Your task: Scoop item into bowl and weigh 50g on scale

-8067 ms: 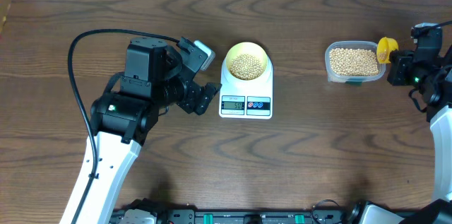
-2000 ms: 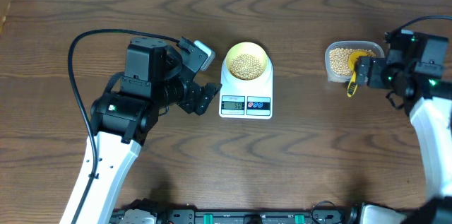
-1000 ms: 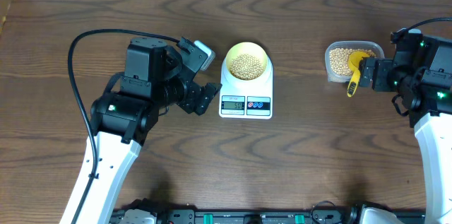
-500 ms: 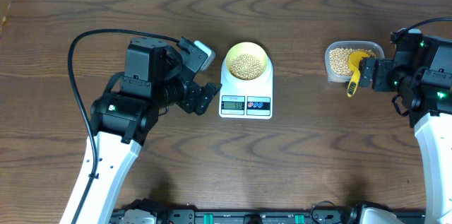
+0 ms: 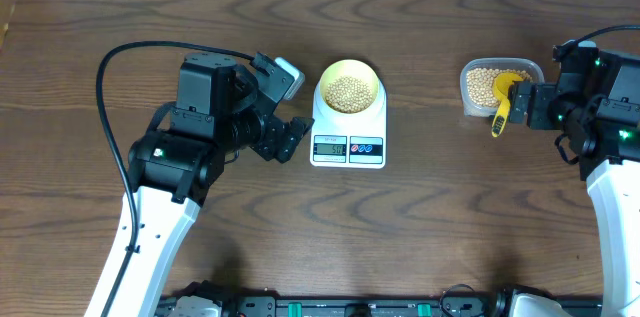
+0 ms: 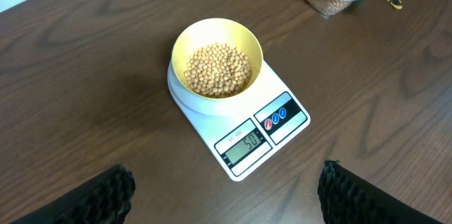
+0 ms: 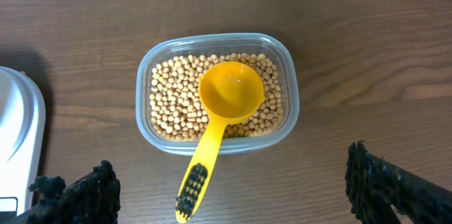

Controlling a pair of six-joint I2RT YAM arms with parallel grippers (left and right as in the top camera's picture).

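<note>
Scoop (image 7: 226, 100) now in bean tub (image 7: 286, 121); bowl (image 6: 216, 30) of beans (image 6: 217, 70) on scale (image 6: 247, 138)

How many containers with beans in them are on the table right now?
2. The pale yellow bowl sits on the scale at table centre. The clear tub is to the right, with the yellow scoop resting in it. None look hidden.

The only thing I can read is on the white scale (image 6: 240, 136). In the left wrist view, its small grey display (image 6: 246, 141) shows 50 in dark digits. A line of tiny print runs just above the display, too small to make out. The red and blue buttons (image 6: 275, 116) beside the display each carry a small white mark, but I cannot tell what they are. In the overhead view the digits are a blur.
</note>
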